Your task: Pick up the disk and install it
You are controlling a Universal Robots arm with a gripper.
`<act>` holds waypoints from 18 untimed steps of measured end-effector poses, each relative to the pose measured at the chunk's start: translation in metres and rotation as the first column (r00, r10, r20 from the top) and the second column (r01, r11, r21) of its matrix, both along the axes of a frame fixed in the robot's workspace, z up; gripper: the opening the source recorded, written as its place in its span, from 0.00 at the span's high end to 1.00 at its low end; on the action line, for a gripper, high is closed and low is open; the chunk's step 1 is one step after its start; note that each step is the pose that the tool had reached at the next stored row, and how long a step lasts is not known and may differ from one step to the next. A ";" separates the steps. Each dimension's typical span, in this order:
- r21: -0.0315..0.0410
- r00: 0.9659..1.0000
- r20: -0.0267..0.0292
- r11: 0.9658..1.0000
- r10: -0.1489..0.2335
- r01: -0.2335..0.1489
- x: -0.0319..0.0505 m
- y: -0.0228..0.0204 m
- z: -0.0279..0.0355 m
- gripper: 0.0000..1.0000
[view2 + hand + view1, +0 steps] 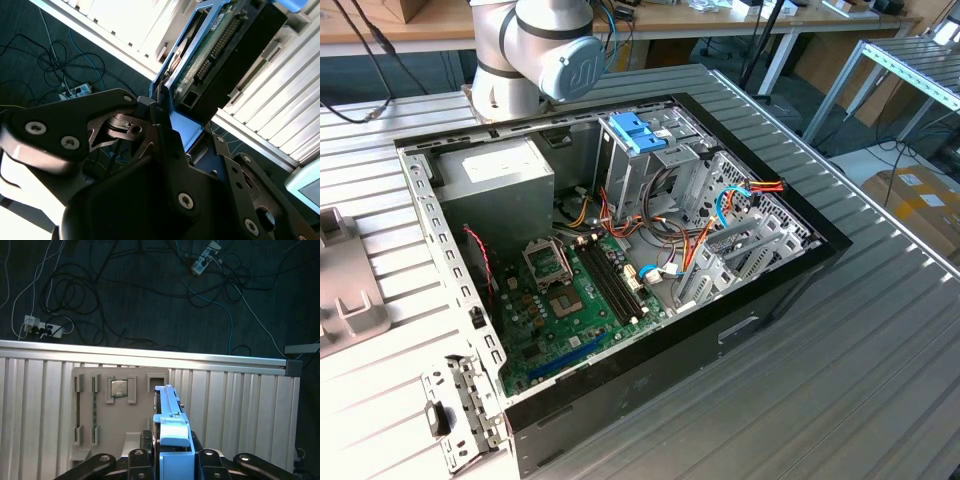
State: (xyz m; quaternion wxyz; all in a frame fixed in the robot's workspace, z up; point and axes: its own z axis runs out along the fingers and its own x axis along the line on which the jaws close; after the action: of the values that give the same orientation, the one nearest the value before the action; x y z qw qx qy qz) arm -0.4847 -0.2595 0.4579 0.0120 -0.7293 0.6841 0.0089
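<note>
We see the fingers (161, 122) shut tight on the disk (220, 50) in the second wrist view. They pinch it at its bright blue end. The rest of the disk sticks out past them, and we can see its green board side and its dark side.

In the first wrist view we look along the thin edge of the disk (167, 410), with a dark finger on each side of its blue end tab. The disk is up in the air and touches nothing but the fingers. Past it lies a grey tray (100, 405) with slots, and a small silver chip (118, 388) sits in one slot. The tray rests on the pale ribbed desk (235, 405). Beyond the desk edge is a dark floor (150, 300) with many cables.

In the exterior view an open computer case (790, 290) lies flat on the desk. Inside it we see a green board (570, 300), a big grey box (505, 185) and a pale blue latch (638, 130). The robot arm (550, 50) stands behind the case.
</note>
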 end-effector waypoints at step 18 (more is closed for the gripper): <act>0.000 1.000 0.000 1.000 0.000 0.000 0.0000 0.0000 0.0156 0.63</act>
State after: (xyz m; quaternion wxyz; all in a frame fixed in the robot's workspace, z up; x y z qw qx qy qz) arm -0.4847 -0.2595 0.4735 0.0121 -0.7293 0.6841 0.0088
